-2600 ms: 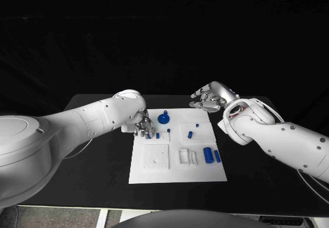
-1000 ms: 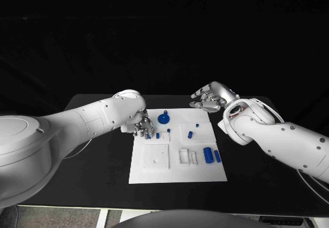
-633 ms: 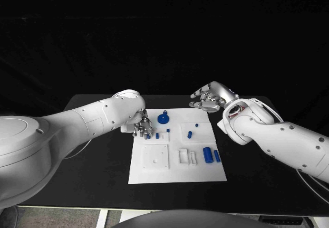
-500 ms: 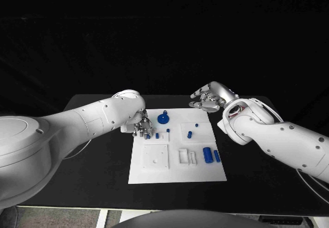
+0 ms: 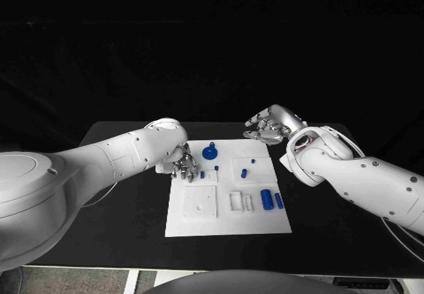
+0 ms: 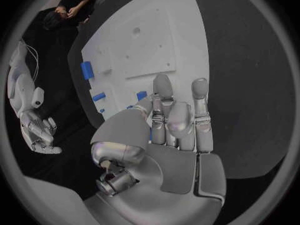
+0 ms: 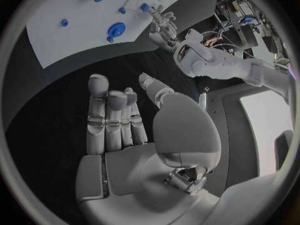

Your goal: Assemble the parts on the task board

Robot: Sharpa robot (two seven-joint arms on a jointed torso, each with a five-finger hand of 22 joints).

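Note:
The white task board (image 5: 228, 211) lies in the middle of the table. My left hand (image 5: 183, 165) hangs over its far left part. A small blue peg (image 6: 142, 95) shows beside the fingers (image 6: 164, 92), and a blue sliver shows between thumb and fingers, but it lies on the board beyond, not pinched. A round blue knob (image 5: 210, 153) and short blue pegs (image 5: 245, 173) stand close by. Two blue cylinders (image 5: 267, 199) lie at the board's right. My right hand (image 5: 268, 130) hovers off the far right corner, fingers apart and empty, as the right wrist view (image 7: 125, 135) also shows.
White raised blocks (image 5: 200, 202) sit on the board's near half. Black table (image 5: 132, 208) surrounds the board on every side. In the right wrist view the knob (image 7: 115, 30) and my left hand (image 7: 164, 27) lie beyond the right hand's fingers.
My left hand has crept slightly toward the board's middle; the blue bit seen under its fingertips is now covered. The right arm has not moved.

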